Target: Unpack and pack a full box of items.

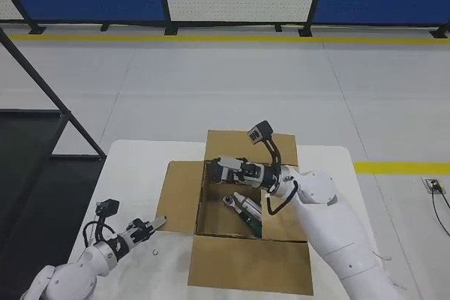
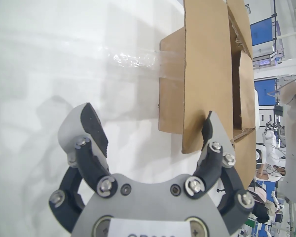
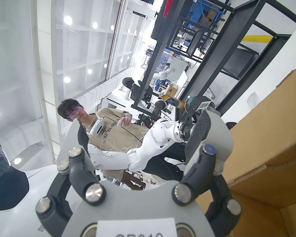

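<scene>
An open cardboard box (image 1: pixel 210 236) stands mid-table with all its flaps folded out. Inside lies a long silver and green item (image 1: pixel 244 208). My right gripper (image 1: pixel 216 171) hovers over the box's far left inner corner, turned on its side. In its own view the right gripper (image 3: pixel 140 134) is open with nothing between the fingers, and a box wall (image 3: pixel 266 136) is beside it. My left gripper (image 1: pixel 154 223) sits low over the table just off the left flap (image 1: pixel 178 196). Seen from its wrist, the left gripper (image 2: pixel 151 129) is open and empty, one fingertip (image 2: pixel 208 127) near the flap (image 2: pixel 207 75).
A strip of clear tape (image 2: pixel 138 60) trails from the box's side onto the white table (image 1: pixel 127 180). A small ring-like bit (image 1: pixel 156 251) lies near the left gripper. A dark rounded object (image 3: pixel 5 178) shows at the right wrist view's edge. A black frame (image 1: pixel 52 112) stands beyond the table's left side.
</scene>
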